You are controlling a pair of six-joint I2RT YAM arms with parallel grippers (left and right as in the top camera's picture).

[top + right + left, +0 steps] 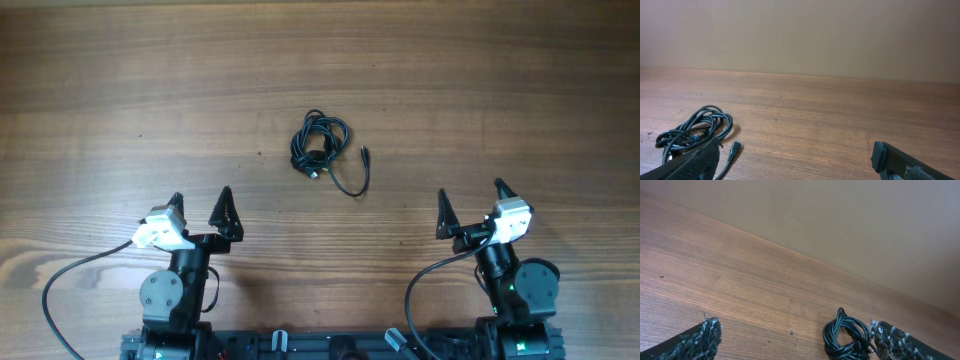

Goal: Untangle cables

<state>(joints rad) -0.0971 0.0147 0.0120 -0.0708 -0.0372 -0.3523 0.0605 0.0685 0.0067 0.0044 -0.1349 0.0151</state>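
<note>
Cables lie in a small knotted black bundle on the wooden table, about midway between left and right and a little toward the far side. One loose strand with a plug end trails off to the right. Nearer, well apart from the bundle, the left jaws and the right jaws stand wide open, one on each side, holding nothing.

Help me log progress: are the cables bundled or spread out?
Bundled: the cables lie in one tight coil on the table, one plug end trailing loose.
</note>
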